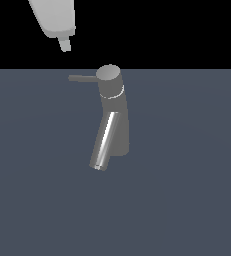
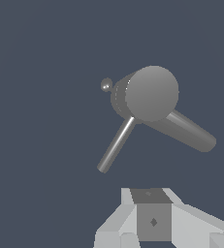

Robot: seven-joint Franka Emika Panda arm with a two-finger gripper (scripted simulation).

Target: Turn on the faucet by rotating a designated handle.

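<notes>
- Exterior view puts the tool [image 1: 65, 46] high above the worktop [image 1: 187, 200], up and toward that view's left of the faucet [image 1: 113, 117], touching nothing; only one pale tip shows there, and the wrist view shows just the tool's base, so I cannot tell how wide it is set
- It holds nothing, by the look of it, and stands well clear of the handle [image 1: 82, 78]
- For the step in hand, I judge the tool should come down just beside the handle's free end, on the side to be pushed, then sweep it round the cap in an arc; pushing near the end gives the best leverage
- Keep away from the spout [image 1: 104, 142], which could be mistaken for the handle
- The faucet stands upright mid-worktop: grey tapered body, round flat-topped cap
- Its handle is a thin dark rod pointing sideways toward the exterior view's left; the shiny spout slants down and forward
</notes>
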